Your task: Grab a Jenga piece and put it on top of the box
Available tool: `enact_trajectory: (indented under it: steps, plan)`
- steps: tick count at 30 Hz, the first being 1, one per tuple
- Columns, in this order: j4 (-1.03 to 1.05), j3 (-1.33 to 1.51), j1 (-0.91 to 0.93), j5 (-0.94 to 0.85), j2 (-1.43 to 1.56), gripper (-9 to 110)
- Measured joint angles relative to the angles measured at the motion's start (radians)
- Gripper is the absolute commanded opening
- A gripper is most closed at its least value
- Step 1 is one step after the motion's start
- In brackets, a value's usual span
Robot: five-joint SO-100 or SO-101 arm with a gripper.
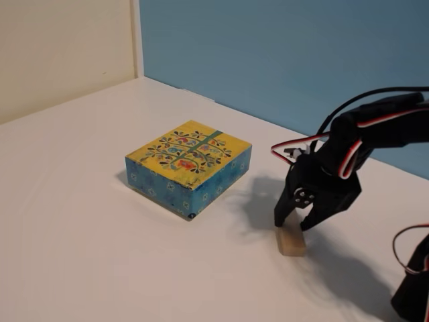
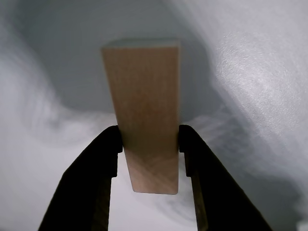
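Observation:
The Jenga piece (image 1: 291, 244) is a small light-tan wooden block, low at the table surface to the right of the box in the fixed view. My black gripper (image 1: 293, 225) comes down on it from above with one finger on each side. In the wrist view the block (image 2: 147, 106) runs lengthwise away from the camera, and both black fingers (image 2: 108, 149) press its long sides near the close end, so my gripper (image 2: 149, 138) is shut on it. The box (image 1: 189, 166), with a yellow tree-patterned lid and blue sides, stands well left of the gripper, apart from it.
The white table (image 1: 80, 235) ends at a blue wall (image 1: 281, 54) behind and a cream wall at the back left. The arm's base and red-and-white cables (image 1: 412, 268) are at the right edge.

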Motion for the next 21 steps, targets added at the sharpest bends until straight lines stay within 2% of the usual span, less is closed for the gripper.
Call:
enact_trajectory:
  steps: [21]
  plan:
    - [0.238,-0.242,-0.009,0.103,0.146,0]
